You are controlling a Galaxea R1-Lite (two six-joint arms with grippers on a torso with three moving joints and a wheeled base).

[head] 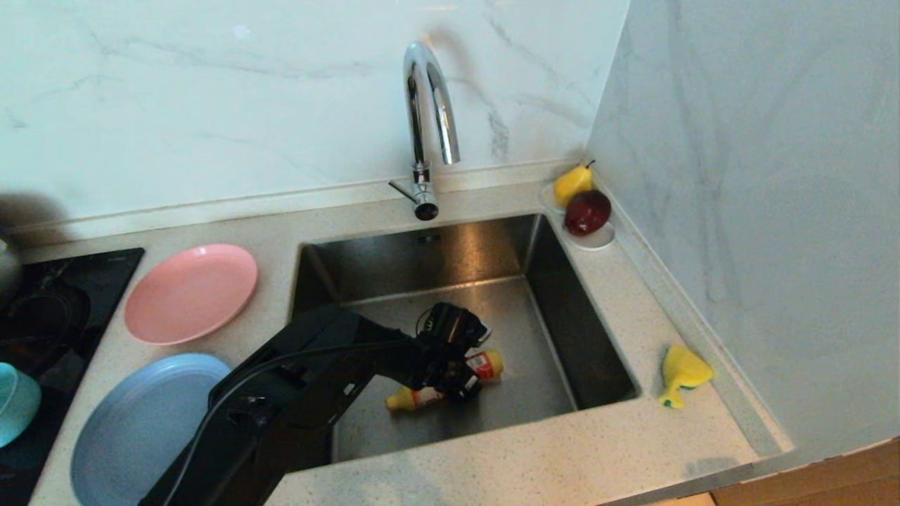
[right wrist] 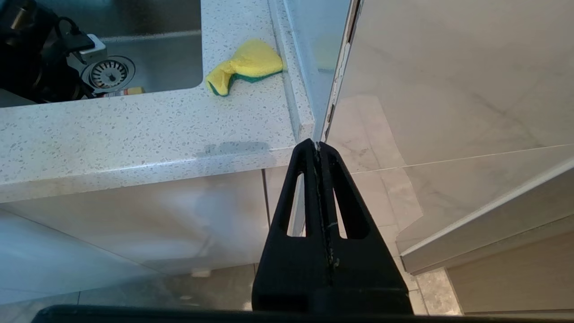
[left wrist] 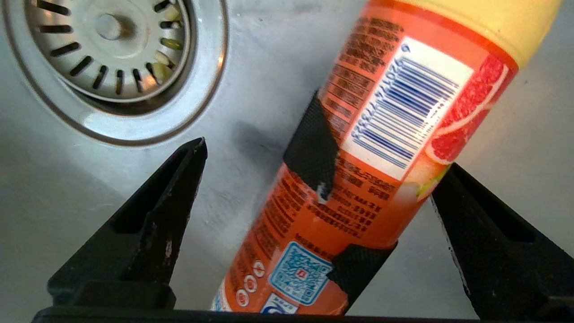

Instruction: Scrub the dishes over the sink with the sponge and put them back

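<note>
Left gripper (head: 460,383) hangs low inside the sink (head: 562,295), jaws spread wide to either side of the orange bottle (left wrist: 358,170) lying on the basin floor near the strainer drain (left wrist: 112,54); whether the fingers touch it I cannot tell. Beside the basin, the light-blue plate (head: 140,429) and pink plate (head: 191,292) lie on the counter (head: 492,471), and the teal bowl (head: 15,400) sits at the edge of the hob (head: 63,295). None looks scrubbed, so the whole task seems to remain. Over on the sink's other side, the sponge (head: 682,372) rests untouched on the counter. Right gripper (right wrist: 319,152) hangs parked below the counter edge, fingers pressed together.
</note>
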